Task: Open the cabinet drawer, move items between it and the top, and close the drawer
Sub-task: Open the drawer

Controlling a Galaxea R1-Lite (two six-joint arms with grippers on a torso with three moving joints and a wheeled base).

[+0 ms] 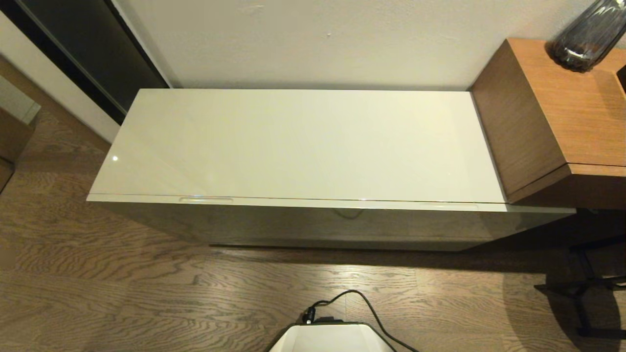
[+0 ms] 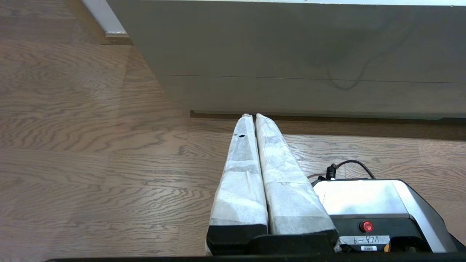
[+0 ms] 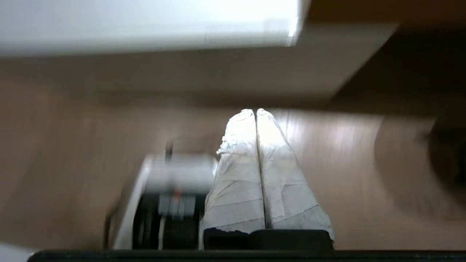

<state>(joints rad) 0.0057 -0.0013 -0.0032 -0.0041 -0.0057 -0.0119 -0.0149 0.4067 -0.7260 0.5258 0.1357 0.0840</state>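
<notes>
The low cabinet stands against the far wall with its long glossy off-white top [image 1: 298,142] showing only reflections of the room lights. The cabinet drawer [image 1: 313,205] is pushed fully in, its front flush along the near edge, with one slim recessed handle slot [image 1: 206,199] toward the left and a fainter one toward the right. None of the items to be moved shows in any view. At the right end, touching the cabinet's side, stands a brown wooden side table [image 1: 562,112], taller than the cabinet, with a dark ribbed glass vase [image 1: 584,36] on its far part. Wood-grain flooring [image 1: 98,293] runs along the near side, and the robot's white base [image 1: 332,338] with a black cable [image 1: 362,303] looping from it sits at the near centre. Neither arm reaches into the head view. In the left wrist view the left gripper [image 2: 252,115] is held raised in front of the cabinet's glossy front [image 2: 291,54], its two white-wrapped fingers [image 2: 242,163] pressed together with nothing between them, beside the white base. In the right wrist view, blurred, the right gripper [image 3: 255,110] is also held high before the cabinet, near its right end, its wrapped fingers [image 3: 238,174] likewise pressed together and holding nothing
</notes>
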